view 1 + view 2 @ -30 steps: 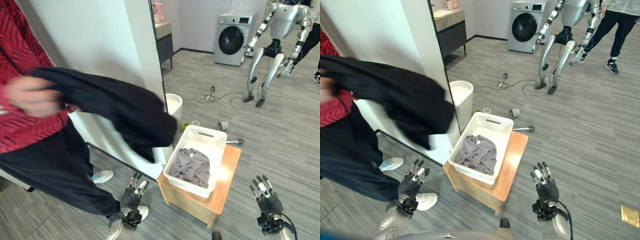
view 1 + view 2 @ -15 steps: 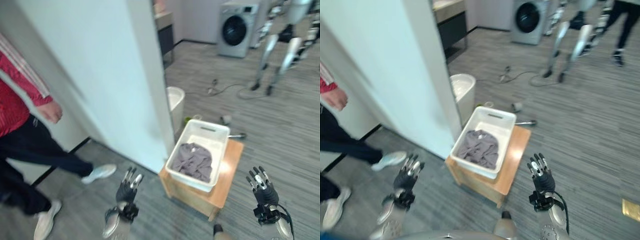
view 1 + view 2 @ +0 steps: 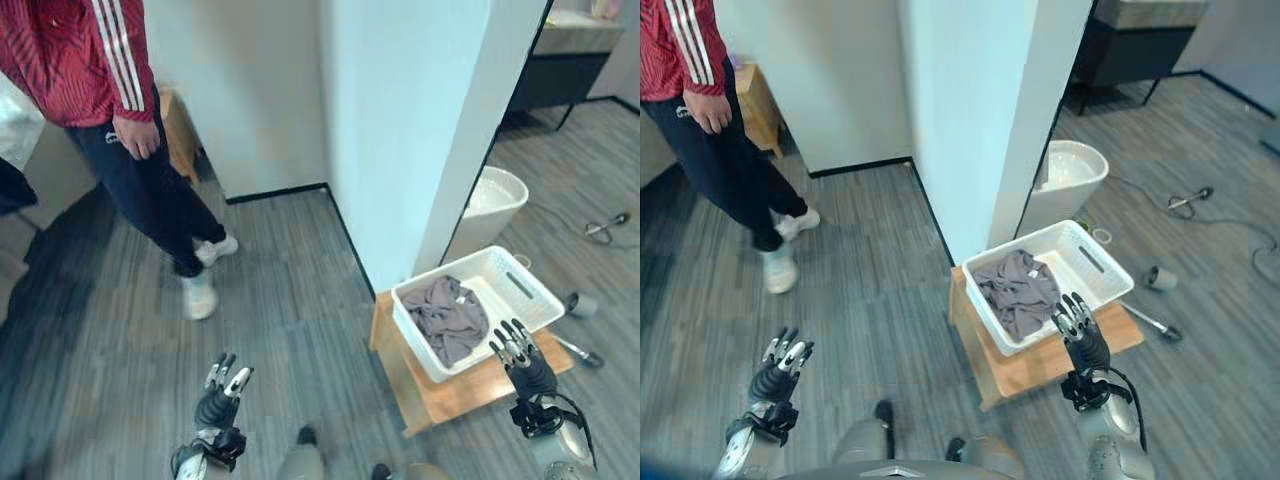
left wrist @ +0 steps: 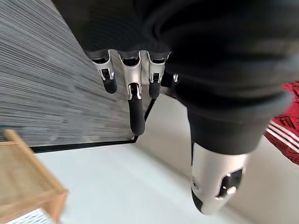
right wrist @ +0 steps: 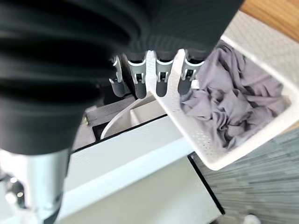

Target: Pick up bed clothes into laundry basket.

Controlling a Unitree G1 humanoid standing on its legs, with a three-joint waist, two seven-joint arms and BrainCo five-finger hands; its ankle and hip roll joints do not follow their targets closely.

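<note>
Swinging leftward, carried the whole picture along within the last second, so counted as the camera's turn and no move of the furniture. Put the white wall (image 3: 420, 120) in the middle. Left the person (image 3: 110, 90), close and busy with a dark garment a second earlier, standing well apart at the upper left with an empty hand hanging at the side.

Pushed the wooden stool (image 3: 440, 395) and the laundry basket (image 3: 414, 335) on it over to the right, near a white bin (image 3: 490, 205). Kept one grey garment (image 3: 447, 320) crumpled inside the basket, so judged one piece already delivered and the turn a search for more bed clothes.

Kept the right hand (image 3: 522, 365) low, just in front of the basket, and the left hand (image 3: 220, 400) low over bare floor. Held nothing in either, fingers straight and spread as before.

Gave, from the right wrist, the basket's perforated wall and the garment's folds close past the straight fingers (image 5: 161, 79). Gave, from the left wrist, straight fingers (image 4: 135, 109) over floor, a stool corner and a red sleeve at the edge. Offered, from the head views alone, the room's layout.
</note>
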